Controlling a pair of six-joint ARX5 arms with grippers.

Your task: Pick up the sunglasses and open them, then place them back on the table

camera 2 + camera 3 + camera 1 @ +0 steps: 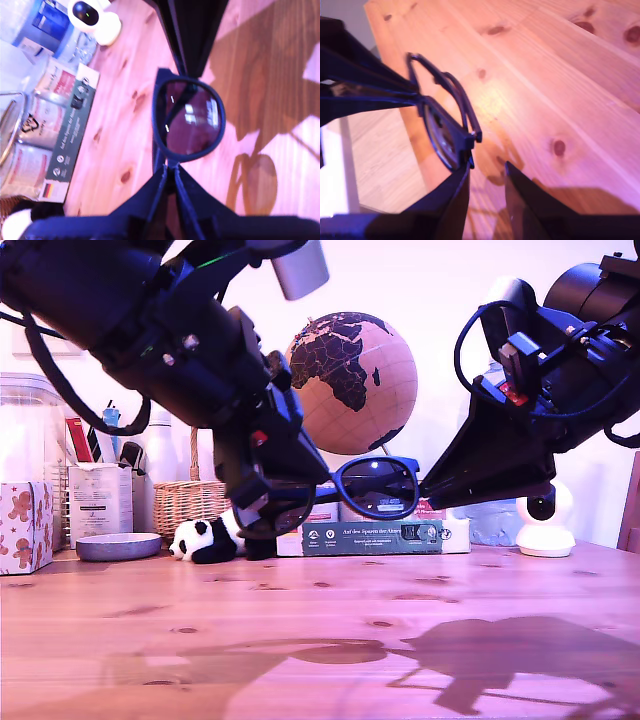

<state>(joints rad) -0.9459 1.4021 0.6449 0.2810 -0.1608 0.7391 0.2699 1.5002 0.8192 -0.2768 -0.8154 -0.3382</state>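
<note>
Sunglasses (378, 487) are off the table (320, 660), hanging in the air between the two arms, with clear space under them. Their long axis runs across the exterior view, left to right. My first gripper (322, 482) comes in from the exterior view's left and is clenched on the frame near the middle. In the first wrist view its jaws pinch the rim beside one lens, and the other lens is hidden behind it. My second gripper (428, 486) comes in from the exterior view's right and sits at the outer end of the frame, at the hinge corner. Its jaws look parted in the second wrist view: there's a gap with nothing in it, and the frame corner sits just off the tip of one finger (456, 197). So I read it as released, touching at most. The side arms look folded flat against the frame, though the blur makes that hard to confirm. The relation you need is that the hinge end is directly ahead of the second gripper, and the side arm runs back along the frame toward the first gripper. To swing that arm out you'd hook it from behind the lens. There's plenty of room toward you and bare wood below for setting down. Behind the sunglasses it's crowded, with books (372, 536), a globe (350, 380) and a toy panda (205, 538), so don't push that way.
</note>
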